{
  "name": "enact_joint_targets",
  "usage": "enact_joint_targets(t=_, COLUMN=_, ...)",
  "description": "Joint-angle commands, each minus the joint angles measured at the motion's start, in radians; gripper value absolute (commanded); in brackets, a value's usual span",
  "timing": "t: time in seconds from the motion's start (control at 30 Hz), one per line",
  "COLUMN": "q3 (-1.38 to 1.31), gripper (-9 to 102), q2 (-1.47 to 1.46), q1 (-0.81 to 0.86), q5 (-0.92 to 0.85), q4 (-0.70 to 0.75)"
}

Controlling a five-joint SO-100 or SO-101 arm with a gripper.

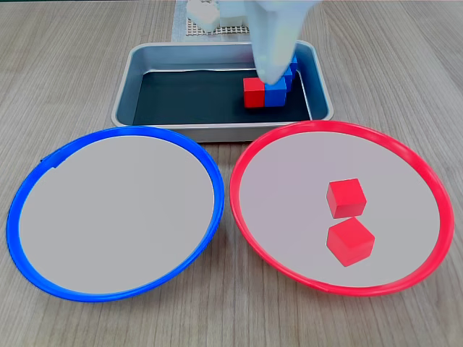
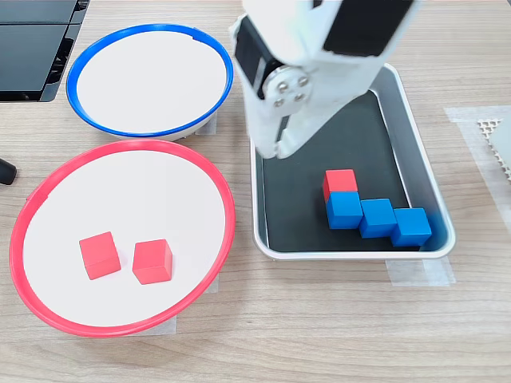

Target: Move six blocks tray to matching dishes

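The grey tray (image 1: pixel 124 94) (image 2: pixel 259 209) holds one red block (image 1: pixel 253 92) (image 2: pixel 341 182) touching a row of three blue blocks (image 1: pixel 277 92) (image 2: pixel 377 217). My white gripper (image 1: pixel 272 76) (image 2: pixel 281 150) hangs over the tray, blurred, with its jaws meeting at the tip and nothing in them. In a fixed view its tip covers part of the blue row. The red-rimmed dish (image 1: pixel 289 188) (image 2: pixel 120 191) carries two red blocks (image 1: pixel 346 197) (image 2: pixel 100 254) side by side. The blue-rimmed dish (image 1: pixel 116 210) (image 2: pixel 148 76) holds nothing.
Both dishes sit close together in front of the tray, almost touching. A white mesh pad (image 1: pixel 217 30) (image 2: pixel 499 140) lies behind the tray. A black device (image 2: pixel 32 48) rests beside the blue dish. Tape strips (image 2: pixel 419 271) lie under the tray's edge.
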Motion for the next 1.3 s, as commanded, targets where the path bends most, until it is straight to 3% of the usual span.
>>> enact_joint_targets(t=0.0, q3=0.176, gripper=1, q2=0.183, q1=0.057, q5=-0.017, q4=0.051)
enact_joint_targets(t=0.03, q3=0.275, gripper=14, q2=0.244, q1=0.081, q5=0.020, q4=0.054)
enact_joint_targets(t=0.1, q3=0.324, gripper=20, q2=0.261, q1=0.083, q5=0.061, q4=0.048)
enact_joint_targets(t=0.3, q3=0.367, gripper=28, q2=0.238, q1=0.055, q5=0.192, q4=-0.008)
enact_joint_targets(t=0.57, q3=0.453, gripper=21, q2=0.163, q1=0.018, q5=0.196, q4=-0.114)
enact_joint_targets(t=0.77, q3=0.420, gripper=1, q2=0.106, q1=-0.003, q5=0.186, q4=-0.127)
enact_joint_targets(t=0.87, q3=0.385, gripper=0, q2=0.100, q1=-0.003, q5=0.133, q4=-0.115)
enact_joint_targets(t=1.07, q3=0.071, gripper=0, q2=0.094, q1=0.083, q5=0.026, q4=0.023)
enact_joint_targets(t=1.27, q3=-0.318, gripper=0, q2=-0.112, q1=0.017, q5=0.051, q4=-0.130)
